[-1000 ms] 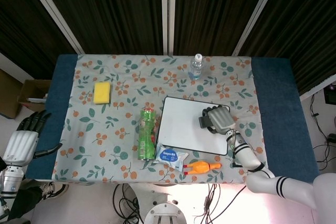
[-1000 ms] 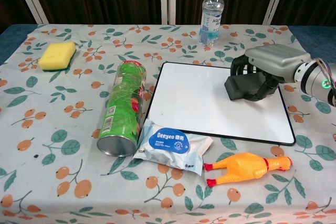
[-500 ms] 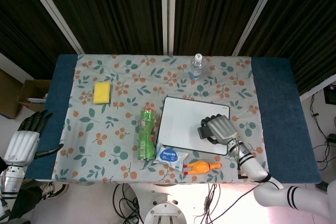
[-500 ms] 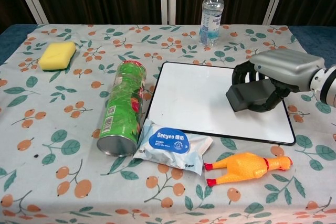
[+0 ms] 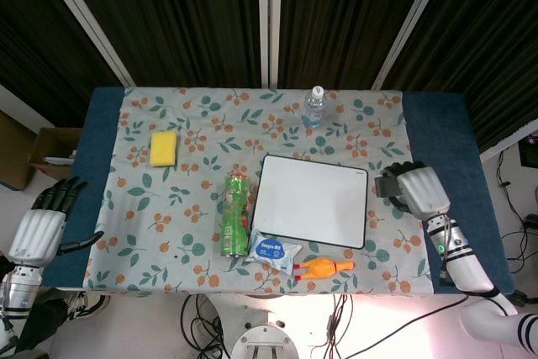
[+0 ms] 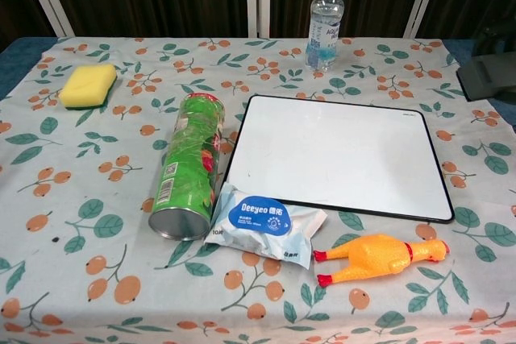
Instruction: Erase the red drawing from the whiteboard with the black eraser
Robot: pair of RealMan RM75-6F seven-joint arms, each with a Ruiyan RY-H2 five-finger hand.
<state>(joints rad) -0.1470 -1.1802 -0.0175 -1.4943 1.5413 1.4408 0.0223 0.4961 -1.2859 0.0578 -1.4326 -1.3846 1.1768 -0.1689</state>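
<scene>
While right hand (image 5: 419,192) grips the eraser (image 5: 387,185), whiteboard (image 5: 312,200) lies apart

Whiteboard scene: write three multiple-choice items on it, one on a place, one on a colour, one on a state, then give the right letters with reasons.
1. Where does the right robot hand hold the black block eraser?
A. On the middle of the board
B. Off the board, past its right edge
C. Beside the yellow sponge

2. What colour is the rubber chicken toy below the board?
A. Orange
B. Blue
C. Green

3. What state is the white rectangular whiteboard's surface in?
A. Covered in red lines
B. Half erased
C. Clean white, no red visible

Answers:
1 B: in the head view the right robot hand grips the black block eraser over the tablecloth, right of the board's frame.
2 A: the rubber chicken toy is orange with a red comb.
3 C: the white rectangular whiteboard shows no marks in either view.
</scene>
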